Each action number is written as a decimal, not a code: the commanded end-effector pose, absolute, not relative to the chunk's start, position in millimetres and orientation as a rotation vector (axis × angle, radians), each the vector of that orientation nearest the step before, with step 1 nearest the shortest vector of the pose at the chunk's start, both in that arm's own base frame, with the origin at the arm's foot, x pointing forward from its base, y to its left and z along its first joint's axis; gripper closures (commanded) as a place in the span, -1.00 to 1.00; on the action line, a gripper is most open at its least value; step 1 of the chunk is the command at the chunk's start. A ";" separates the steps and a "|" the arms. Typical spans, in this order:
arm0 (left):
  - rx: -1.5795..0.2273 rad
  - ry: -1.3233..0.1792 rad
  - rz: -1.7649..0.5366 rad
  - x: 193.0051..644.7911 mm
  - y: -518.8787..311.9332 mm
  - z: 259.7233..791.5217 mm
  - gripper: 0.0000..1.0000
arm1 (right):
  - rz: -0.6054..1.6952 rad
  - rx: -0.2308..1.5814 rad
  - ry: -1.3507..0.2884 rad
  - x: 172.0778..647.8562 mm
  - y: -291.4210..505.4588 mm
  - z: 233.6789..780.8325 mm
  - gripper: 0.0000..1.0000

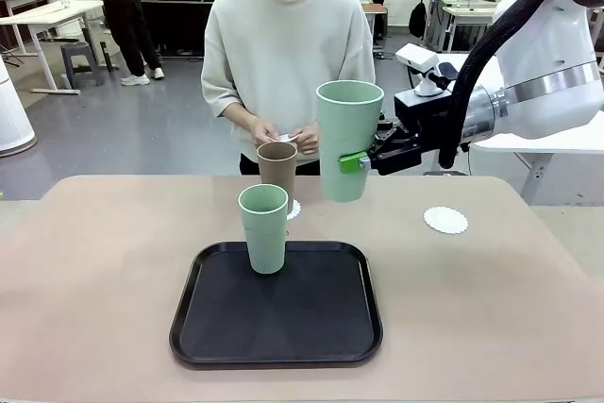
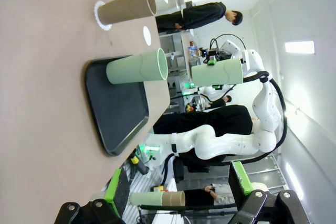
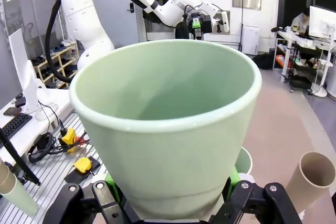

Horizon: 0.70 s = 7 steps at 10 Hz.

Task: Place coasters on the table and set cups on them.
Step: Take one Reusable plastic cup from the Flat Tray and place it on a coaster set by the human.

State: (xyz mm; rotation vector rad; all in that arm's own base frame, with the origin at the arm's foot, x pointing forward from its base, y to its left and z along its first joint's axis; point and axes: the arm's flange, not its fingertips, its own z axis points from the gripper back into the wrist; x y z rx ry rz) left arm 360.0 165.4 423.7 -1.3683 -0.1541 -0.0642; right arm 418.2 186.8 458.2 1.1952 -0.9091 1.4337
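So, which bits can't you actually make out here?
- Front view: the coaster beneath the brown cup, mostly hidden by the nearer mint cup.
- Front view: the white thing in the person's fingers, too small to tell.
- Right wrist view: most of the table, blocked by the held mint cup in the robot's right hand.

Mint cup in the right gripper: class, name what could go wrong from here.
1. The right gripper pinches the raised mint cup low on its wall, so it might tip or slip.
2. The bare coaster looks thin; a cup landing off centre could push it along the table.
3. The brown cup and the person's hands look near; a swing might knock them.
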 end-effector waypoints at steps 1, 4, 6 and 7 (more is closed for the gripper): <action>-1.367 -0.157 -0.058 359.2 166.7 426.2 -1.00 | 1.446 1.206 -0.923 418.4 185.0 457.0 1.00; -1.367 -0.157 -0.058 359.2 166.7 426.2 -1.00 | 1.399 1.166 -0.925 449.0 134.4 463.0 -0.67; -1.367 -0.157 -0.058 359.2 166.7 426.2 -1.00 | 1.357 1.113 -0.958 476.9 78.4 468.9 -0.67; -1.367 -0.157 -0.058 359.2 166.7 426.2 -1.00 | 1.355 1.103 -0.975 484.2 49.7 473.2 -0.67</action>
